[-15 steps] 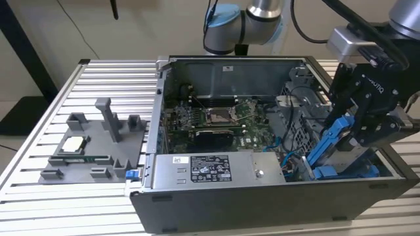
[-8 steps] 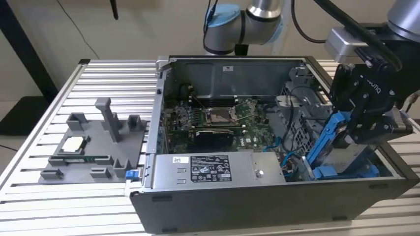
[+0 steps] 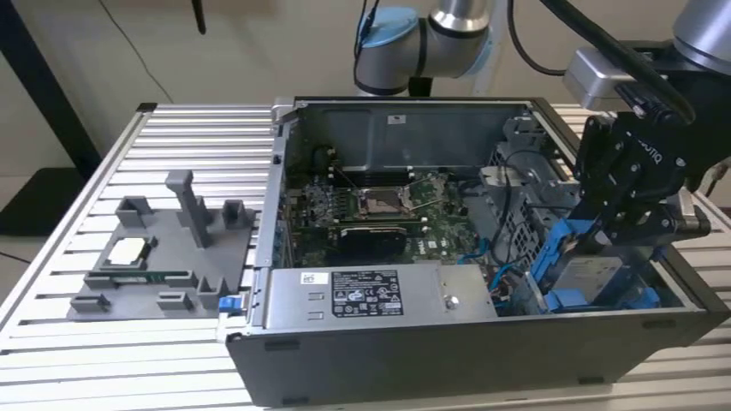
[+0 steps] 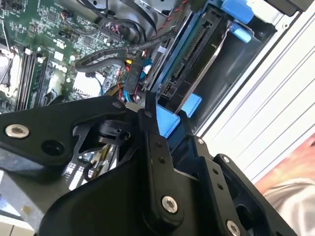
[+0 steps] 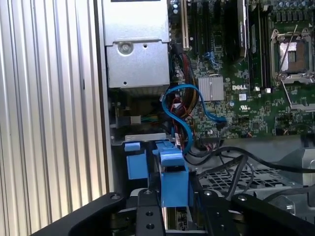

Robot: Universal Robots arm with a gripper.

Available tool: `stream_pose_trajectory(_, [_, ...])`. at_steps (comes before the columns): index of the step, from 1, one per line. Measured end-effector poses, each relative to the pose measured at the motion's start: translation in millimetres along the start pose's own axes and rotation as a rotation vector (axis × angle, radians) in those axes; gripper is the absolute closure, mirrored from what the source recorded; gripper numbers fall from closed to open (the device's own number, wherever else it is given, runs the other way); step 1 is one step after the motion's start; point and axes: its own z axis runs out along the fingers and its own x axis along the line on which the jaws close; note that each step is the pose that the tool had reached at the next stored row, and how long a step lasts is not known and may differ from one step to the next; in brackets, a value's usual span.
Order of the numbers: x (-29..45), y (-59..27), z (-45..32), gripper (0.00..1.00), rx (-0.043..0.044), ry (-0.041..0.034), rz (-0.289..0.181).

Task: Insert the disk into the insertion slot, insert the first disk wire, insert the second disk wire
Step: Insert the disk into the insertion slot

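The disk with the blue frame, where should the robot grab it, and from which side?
Probably best by the blue frame at its narrow upper end, coming down from above the open case. The disk stands on edge, tilted, in the insertion slot, so its flat faces are hemmed in while that end sticks up free. The end effector hangs right at that end.

One computer case (image 3: pixel 457 351), one disk (image 3: pixel 590 279), one power-supply box (image 3: pixel 365 295), one grey fixture plate (image 3: pixel 171 257).
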Motion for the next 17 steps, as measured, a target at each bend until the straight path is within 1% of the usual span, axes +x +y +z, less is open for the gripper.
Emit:
stream_pose_trajectory(2, [0.0,0.1,-2.0,0.67,-0.0035,-0.0007,0.001])
stream_pose_trajectory(3, [-0.2,0.2,-2.9,0.65,-0.0047,-0.0008,0.001])
stream_pose_trajectory(5, [-0.2,0.2,-3.2,0.65,-0.006,-0.0008,0.002])
stream_pose_trajectory(6, [-0.1,0.2,-3.6,0.59,-0.0064,-0.0007,0.002])
stream_pose_trajectory(9, [-0.3,0.2,-4.4,0.59,-0.0072,-0.0017,0.002])
stream_pose_trajectory(10, [-0.5,0.2,-4.4,0.59,-0.0074,-0.0043,0.002])
stream_pose_trajectory(11, [-1.0,0.3,-4.5,0.59,-0.0078,-0.0096,0.001])
stream_pose_trajectory(13, [-2.4,0.3,-4.5,0.59,-0.0056,-0.0276,0.0])
stream_pose_trajectory(14, [-3.1,0.4,-4.4,0.59,-0.0018,-0.0367,0.0])
stream_pose_trajectory(15, [-3.7,0.4,-4.2,0.59,0.0017,-0.0419,-0.001])
stream_pose_trajectory(17, [-4.1,0.5,-7.4,0.59,0.003,-0.0429,-0.001])
